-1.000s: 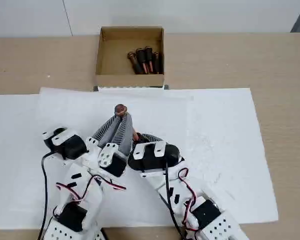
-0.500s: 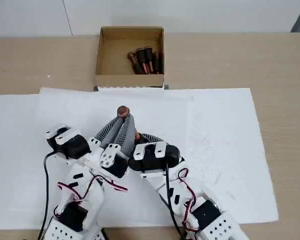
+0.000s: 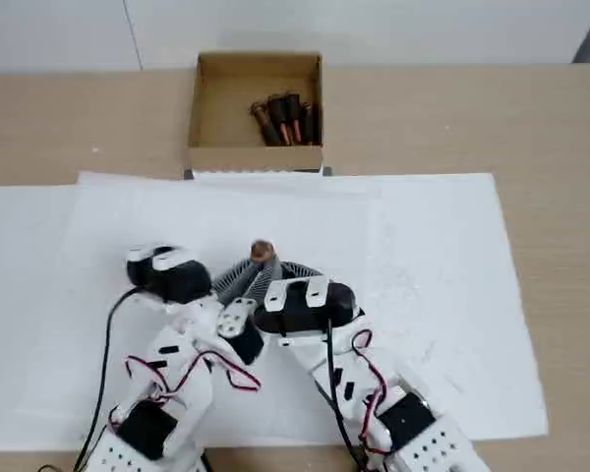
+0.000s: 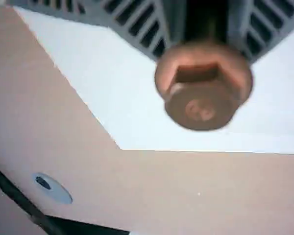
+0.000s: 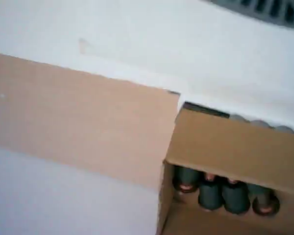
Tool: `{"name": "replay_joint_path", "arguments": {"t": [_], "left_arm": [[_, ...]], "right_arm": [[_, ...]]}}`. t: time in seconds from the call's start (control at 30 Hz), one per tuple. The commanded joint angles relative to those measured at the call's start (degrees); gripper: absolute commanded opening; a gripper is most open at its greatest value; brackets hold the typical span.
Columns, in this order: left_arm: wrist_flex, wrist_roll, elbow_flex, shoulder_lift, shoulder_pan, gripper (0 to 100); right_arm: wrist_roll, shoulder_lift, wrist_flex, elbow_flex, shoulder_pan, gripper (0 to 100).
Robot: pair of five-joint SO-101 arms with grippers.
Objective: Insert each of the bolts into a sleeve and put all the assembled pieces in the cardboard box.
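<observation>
- bolt (image 3: pixel 263 248) sits above the white paper (image 3: pixel 423 246), mid-table on the near side, copper head pointing far
- left gripper (image 3: pixel 259 267) clamped on its shank, head poking out past the tips
- right arm (image 3: pixel 300 305) just right of it; whether its gripper is open or closed cannot be told
- assembled pieces (image 3: pixel 285 118) lie in the right part of the cardboard box (image 3: pixel 256 157), far side of the table (image 3: pixel 472 118)

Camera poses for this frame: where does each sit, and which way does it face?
High view: fixed above the table, looking down on the cardboard box, white paper and both arms; the left end effector holds a bolt.
Left wrist view: on the left wrist, looking past its fingers and the bolt to paper and table.
Right wrist view: on the right wrist, facing the cardboard box and the assembled pieces inside.
Shared: high and right wrist views both show the box.
</observation>
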Motion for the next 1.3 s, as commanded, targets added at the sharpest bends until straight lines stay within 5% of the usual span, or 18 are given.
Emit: {"name": "replay_joint_path", "arguments": {"t": [0.0,0.47,0.8,1.27], "left_arm": [[2.64,0.18,-3.47,-0.70,3.34,1],[7.21,-3.69,-4.18,-0.70,3.34,1],[7.21,-4.75,-4.18,-0.70,2.99,16],[7.12,-12.57,-4.00,-0.62,-1.93,17]], "right_arm": [[0.62,-0.75,-0.22,0.70,-0.57,0.3],[0.62,-0.75,-0.22,0.70,-0.48,0.3],[0.62,-0.48,-0.22,0.70,-0.48,0.3],[0.53,-0.22,-0.22,0.70,-0.48,0.3]]}}
